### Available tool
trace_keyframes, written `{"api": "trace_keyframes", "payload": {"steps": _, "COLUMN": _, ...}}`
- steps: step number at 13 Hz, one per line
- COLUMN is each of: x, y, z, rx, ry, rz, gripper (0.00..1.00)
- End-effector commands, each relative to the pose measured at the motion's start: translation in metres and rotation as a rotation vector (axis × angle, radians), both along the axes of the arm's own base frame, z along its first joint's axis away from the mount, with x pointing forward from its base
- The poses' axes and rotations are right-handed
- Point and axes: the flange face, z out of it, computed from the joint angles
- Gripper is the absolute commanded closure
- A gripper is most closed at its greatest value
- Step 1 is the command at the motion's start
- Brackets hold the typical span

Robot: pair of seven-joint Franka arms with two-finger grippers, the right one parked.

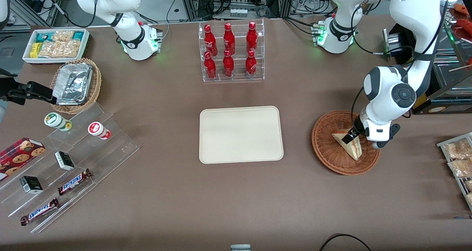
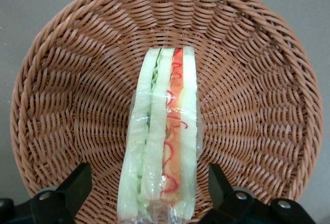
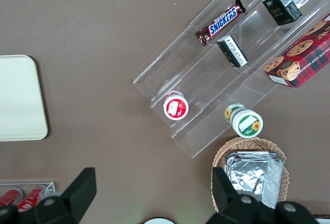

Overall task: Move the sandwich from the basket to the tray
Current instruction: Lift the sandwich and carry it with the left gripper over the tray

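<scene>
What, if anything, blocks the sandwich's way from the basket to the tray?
Nothing visible. The gripper is above the basket, jaws open over the sandwich. Only bare tabletop lies between basket and tray, and the tray holds nothing.

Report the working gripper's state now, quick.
Gripper: open, above the basket, fingers over the sandwich, not gripping it yet.

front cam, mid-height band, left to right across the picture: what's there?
Foil-container basket → clear stepped display stand → tray → basket → sandwich, with the open gripper above it, not yet lifted.
</scene>
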Motion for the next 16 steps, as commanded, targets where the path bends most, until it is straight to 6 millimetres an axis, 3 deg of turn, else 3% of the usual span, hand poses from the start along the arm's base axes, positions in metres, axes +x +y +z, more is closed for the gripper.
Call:
{"api": "trace_keyframes", "payload": {"steps": 1, "x": 0.003, "y": -0.003, "z": -0.008, "rx": -0.011, "ry": -0.007, "rz": 0.022, "gripper": 0.16}}
{"api": "trace_keyframes", "payload": {"steps": 3, "x": 0.004, "y": -0.001, "z": -0.008, "rx": -0.012, "ry": -0.011, "rz": 0.026, "gripper": 0.86}}
{"api": "trace_keyframes", "payload": {"steps": 4, "x": 0.004, "y": -0.001, "z": -0.007, "rx": -0.012, "ry": -0.013, "rz": 0.026, "gripper": 1.00}}
{"api": "trace_keyframes", "payload": {"steps": 7, "x": 0.011, "y": -0.002, "z": 0.009, "rx": -0.011, "ry": -0.010, "rz": 0.017, "gripper": 1.00}}
{"api": "trace_keyframes", "payload": {"steps": 11, "x": 0.028, "y": -0.008, "z": 0.048, "rx": -0.007, "ry": 0.079, "rz": -0.015, "gripper": 1.00}}
{"api": "trace_keyframes", "payload": {"steps": 16, "x": 0.032, "y": -0.055, "z": 0.083, "rx": 0.002, "ry": 0.116, "rz": -0.103, "gripper": 1.00}}
